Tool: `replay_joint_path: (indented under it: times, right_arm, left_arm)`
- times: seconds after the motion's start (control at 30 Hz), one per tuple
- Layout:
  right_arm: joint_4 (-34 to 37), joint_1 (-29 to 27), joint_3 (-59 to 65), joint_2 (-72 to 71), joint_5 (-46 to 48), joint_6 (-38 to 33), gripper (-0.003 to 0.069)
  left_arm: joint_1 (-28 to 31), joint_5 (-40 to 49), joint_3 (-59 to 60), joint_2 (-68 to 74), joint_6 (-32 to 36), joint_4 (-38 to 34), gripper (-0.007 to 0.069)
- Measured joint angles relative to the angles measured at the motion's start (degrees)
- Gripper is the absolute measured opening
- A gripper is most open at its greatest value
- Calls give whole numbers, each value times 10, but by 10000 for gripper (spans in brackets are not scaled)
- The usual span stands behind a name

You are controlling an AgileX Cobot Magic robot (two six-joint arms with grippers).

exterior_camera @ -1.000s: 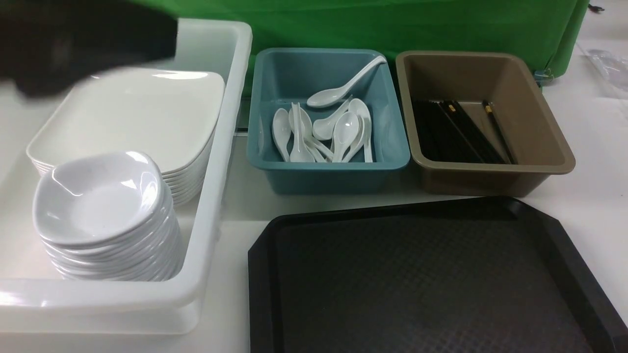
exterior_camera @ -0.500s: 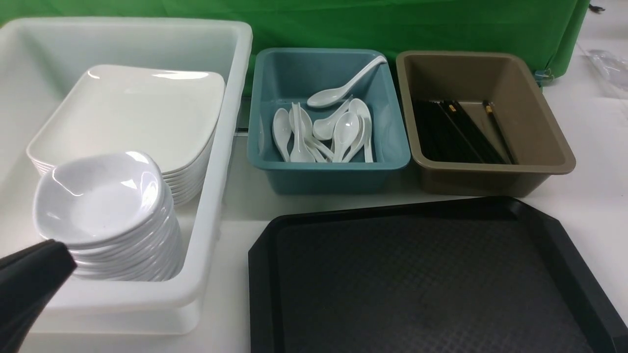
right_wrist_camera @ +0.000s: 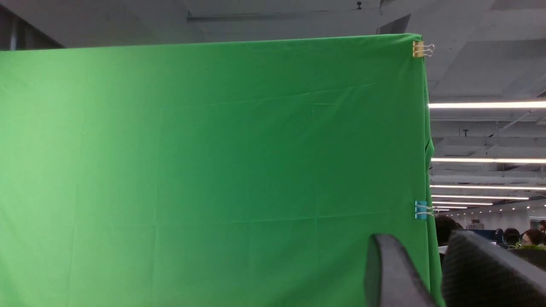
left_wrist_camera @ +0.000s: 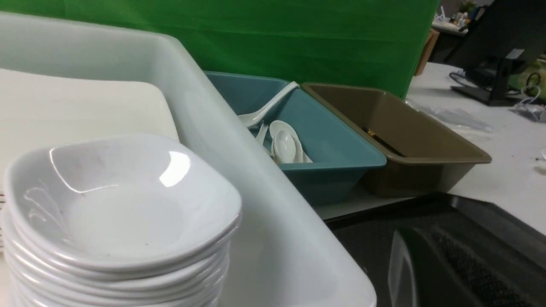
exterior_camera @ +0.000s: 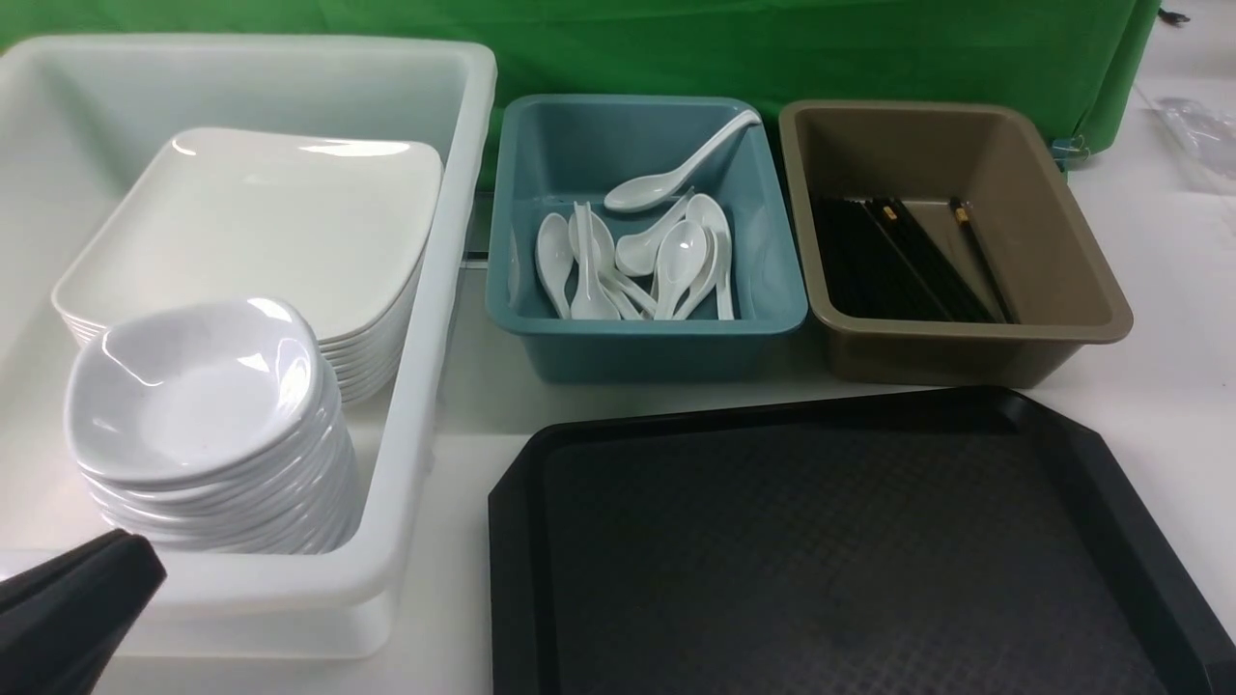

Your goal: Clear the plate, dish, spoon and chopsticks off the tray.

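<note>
The black tray [exterior_camera: 830,560] lies bare at the front right, with nothing on it. White plates [exterior_camera: 261,222] and small dishes [exterior_camera: 193,396] sit stacked in the white tub [exterior_camera: 425,319]. White spoons [exterior_camera: 637,261] lie in the teal bin, one of them leaning on its far wall. Black chopsticks [exterior_camera: 898,261] lie in the brown tub. My left gripper [exterior_camera: 126,555] is shut and empty, well above the table by the tub's near left corner; the left wrist view shows it [left_wrist_camera: 420,238] beside the dish stack [left_wrist_camera: 119,204]. My right gripper [right_wrist_camera: 422,238] points up at the green cloth, open and empty.
The teal bin [exterior_camera: 772,280] and the brown tub [exterior_camera: 1081,261] stand side by side behind the tray. A green cloth [exterior_camera: 772,48] hangs along the back. White tabletop [exterior_camera: 1178,251] shows to the right of the brown tub.
My left gripper has come from above the tub's far left down to the near left corner, then crept slightly right. Nothing in the bins or on the tray has moved.
</note>
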Motion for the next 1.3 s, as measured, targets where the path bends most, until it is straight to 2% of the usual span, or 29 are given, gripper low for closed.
replay_joint_path:
  times: [0.13,0.23,0.3,0.37,0.43,0.5,0.6,1.3]
  right_arm:
    - [0,0,0,0,0,1,239]
    - [0,0,0,0,0,1,239]
    - [0,0,0,0,1,1,239]
    - [0,0,0,0,1,1,239]
    - [0,0,0,0,1,2,239]
    - [0,0,0,0,1,2,239]
    - [0,0,0,0,1,2,239]
    - [0,0,0,0,1,2,241]
  left_arm:
    - [0,-1,3,0,2,22,11]
    - [8,-16,17,-12,-40,93,11]
    - [40,-22,39,-35,-95,149,11]
    - [59,-25,53,-50,-112,165,11]
    - [111,-27,84,-72,-126,181,11]
    - [153,-27,109,-76,-133,186,11]
    - [178,-23,139,-77,-139,188,11]
    - [183,-29,145,-77,-141,188,13]
